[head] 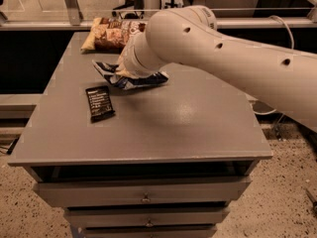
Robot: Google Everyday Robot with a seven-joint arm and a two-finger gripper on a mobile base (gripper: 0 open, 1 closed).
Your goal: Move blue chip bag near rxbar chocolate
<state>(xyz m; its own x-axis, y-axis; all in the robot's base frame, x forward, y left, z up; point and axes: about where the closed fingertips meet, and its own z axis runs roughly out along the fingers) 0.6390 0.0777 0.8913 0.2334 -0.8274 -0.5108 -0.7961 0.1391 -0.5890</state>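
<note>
The robot's pincer (122, 72) sits at the blue chip bag (143, 79), up and to the right of the rxbar chocolate (100, 102). It is tucked under the thick white arm (213, 48) that sweeps in from the right. It is partly open, but whether it has hold of the bag cannot be told, since the wrist covers it. The crumpled navy bag, white at its edges, pokes out on either side of the wrist, near the bar but apart from it, with a strip of bare grey counter (173, 128) between them. The black bar lies flat on the counter, white text lines up. Well behind the bar, at the counter's back edge, lies a larger brown-and-cream snack bag (106, 33), partly hidden by the arm. Below and in front of the bar, drawer fronts (143, 192) with small handles run under the counter top
</note>
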